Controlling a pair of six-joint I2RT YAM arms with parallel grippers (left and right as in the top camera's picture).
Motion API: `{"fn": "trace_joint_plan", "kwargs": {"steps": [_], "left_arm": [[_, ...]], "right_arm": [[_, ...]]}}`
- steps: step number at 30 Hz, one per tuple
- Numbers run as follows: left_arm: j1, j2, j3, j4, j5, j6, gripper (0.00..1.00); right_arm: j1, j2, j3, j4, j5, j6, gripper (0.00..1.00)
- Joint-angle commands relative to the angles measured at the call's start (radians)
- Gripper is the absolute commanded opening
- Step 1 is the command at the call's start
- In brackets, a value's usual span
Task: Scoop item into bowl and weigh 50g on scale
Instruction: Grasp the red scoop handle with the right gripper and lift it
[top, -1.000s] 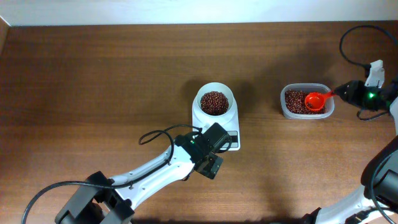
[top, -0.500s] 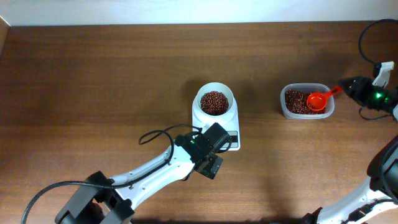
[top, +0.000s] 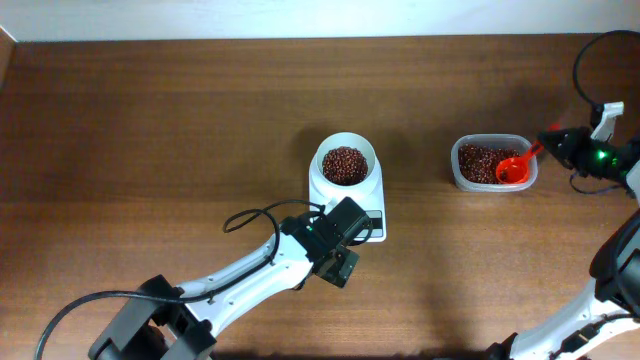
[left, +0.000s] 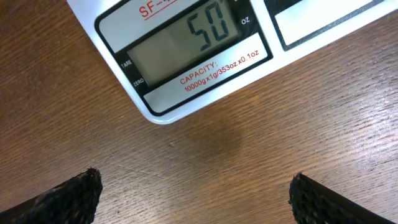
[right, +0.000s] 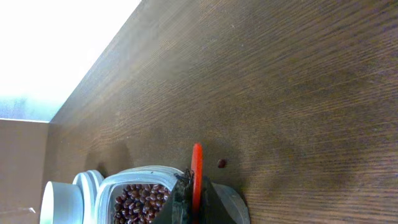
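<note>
White bowl (top: 346, 138), reddish-brown beans (top: 344, 165), white scale (top: 377, 199), red scoop (top: 512, 171)

Beans (top: 344, 164): tiny, oval, dark reddish-brown. Heaped loose in bowl (top: 324, 150), hiding its bottom. More of the same in a clear tub (top: 455, 165), well off to the right of scale.

Bowl: small, round, white, plain-walled. Upright on rear part of scale, about as wide as it.

Scale (top: 378, 200): white, rectangular, rounded corners, lying flat. Grey display (left: 186, 46) at front, reading 50. Below it, red print: CAPACITY: 10000g x 1g / 353oz x 0.1oz.
</note>
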Motion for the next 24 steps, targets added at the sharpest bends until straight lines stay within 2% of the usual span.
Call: {"fn": "trace_joint_plan", "kwargs": {"steps": [1, 4, 6, 10, 16, 18, 21, 24], "left_arm": [[-0.002, 0.006, -0.003, 0.005, -0.011, 0.013, 0.99], [-0.002, 0.006, -0.002, 0.005, -0.011, 0.013, 0.99], [-0.002, 0.006, -0.002, 0.004, -0.011, 0.013, 0.99], [-0.002, 0.006, -0.002, 0.003, -0.011, 0.013, 0.99], [-0.002, 0.006, -0.003, -0.003, -0.012, 0.013, 0.99], [-0.002, 0.006, -0.003, -0.002, -0.011, 0.013, 0.99], [-0.002, 0.006, -0.003, -0.010, -0.011, 0.013, 0.99], [-0.002, 0.006, -0.003, -0.010, -0.011, 0.013, 0.99]], "right_arm": [[-0.008, -0.115, -0.005, -0.020, 0.020, -0.018, 0.04], [-0.007, -0.233, -0.005, -0.045, 0.032, -0.019, 0.04], [0.018, -0.299, -0.005, -0.067, 0.115, -0.019, 0.04], [0.242, -0.397, -0.005, -0.077, 0.524, -0.024, 0.04], [0.654, -0.406, -0.005, -0.091, 1.299, -0.189, 0.04], [0.751, -0.406, -0.005, -0.091, 1.460, -0.211, 0.04], [0.771, -0.405, -0.005, -0.100, 1.491, -0.210, 0.04], [0.727, -0.404, -0.005, -0.101, 1.376, -0.142, 0.04]]}}
